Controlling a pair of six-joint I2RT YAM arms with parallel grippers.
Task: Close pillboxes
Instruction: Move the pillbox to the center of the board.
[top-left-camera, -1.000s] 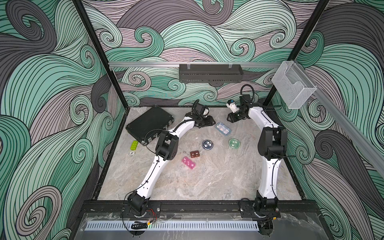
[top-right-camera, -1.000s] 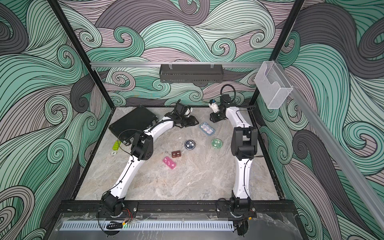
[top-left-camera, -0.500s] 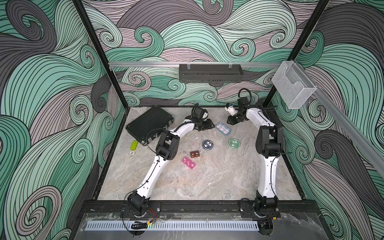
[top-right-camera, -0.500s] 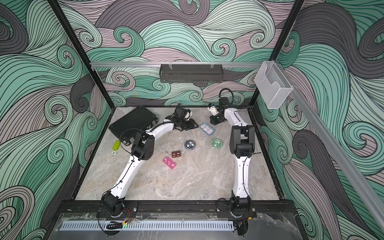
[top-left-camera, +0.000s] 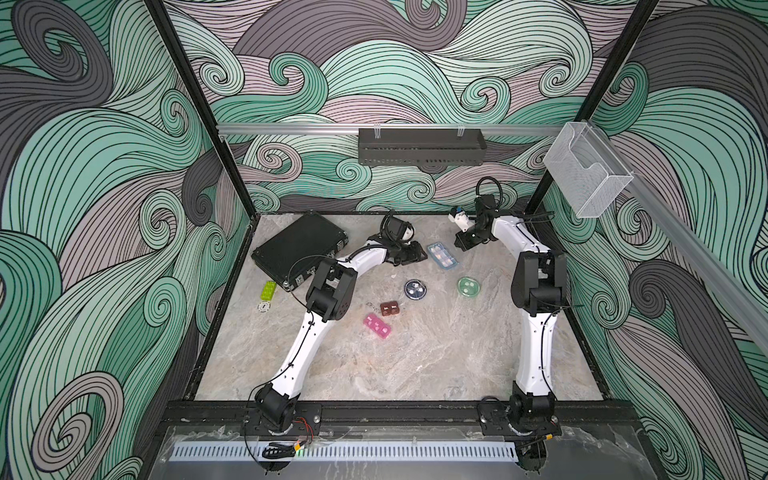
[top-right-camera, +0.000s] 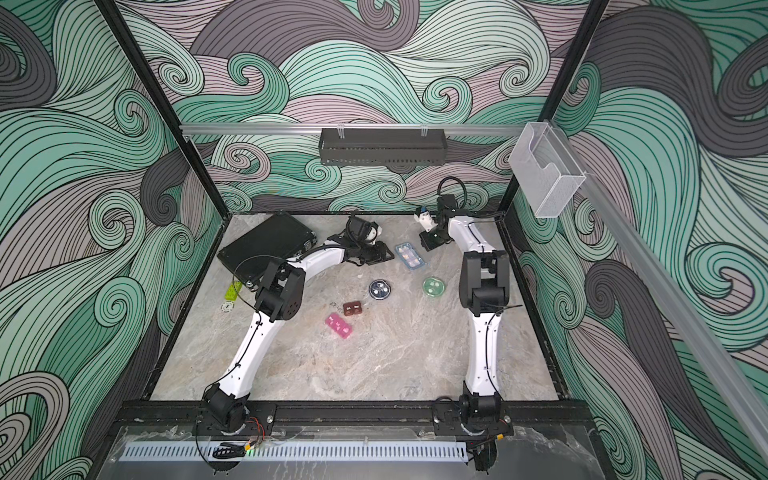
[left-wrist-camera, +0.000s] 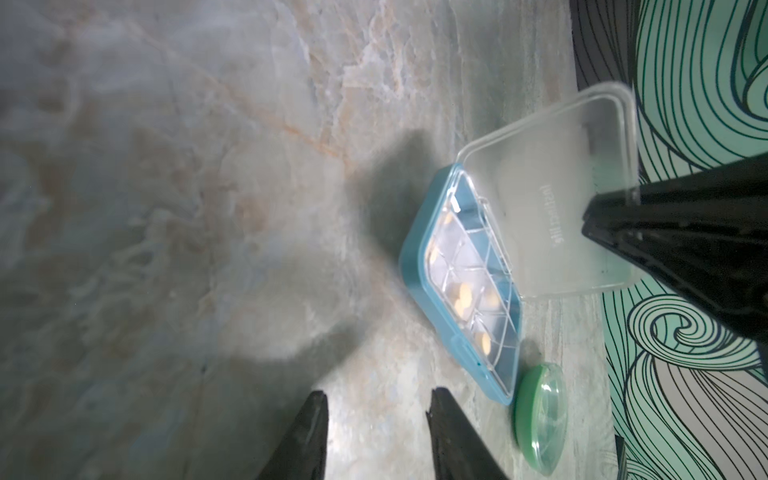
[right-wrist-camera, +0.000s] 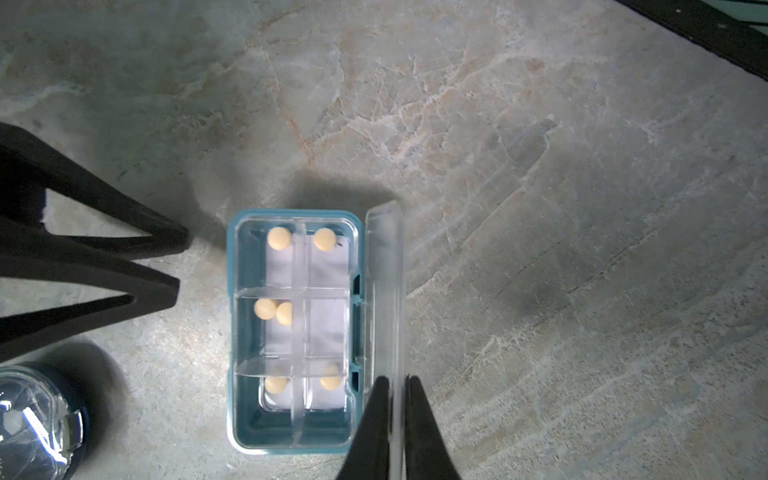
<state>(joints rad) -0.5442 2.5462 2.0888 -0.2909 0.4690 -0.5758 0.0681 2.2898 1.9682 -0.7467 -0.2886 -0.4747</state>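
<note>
The light-blue pillbox (top-left-camera: 442, 256) lies flat on the marble surface (top-left-camera: 415, 365) near the back, between the two arms. Its clear lid (right-wrist-camera: 384, 291) stands upright on the hinge along one long side. The right claw (right-wrist-camera: 395, 380) is pinched shut on the lid's free edge near one end, with the thin plastic sandwiched between its tips. The left claw (left-wrist-camera: 376, 395) hovers just beside the opposite long side of the box, jaws partly apart and holding nothing. The box looks light and smooth-bottomed, so it will probably skid rather than resist when the lid is pushed over, and the left claw seems well placed to brace it. The lid looks thin and flexible, and a hold at one end may twist it, so pressing near the middle of the latch side should seat it more evenly. Small yellow tablets (right-wrist-camera: 279, 238) sit loose in the cells and could jump if the box tips. The green pillbox (top-left-camera: 468, 286), dark-blue pillbox (top-left-camera: 415, 289), brown pillbox (top-left-camera: 390, 308) and pink pillbox (top-left-camera: 377, 326) lie apart, nearer the middle.
</note>
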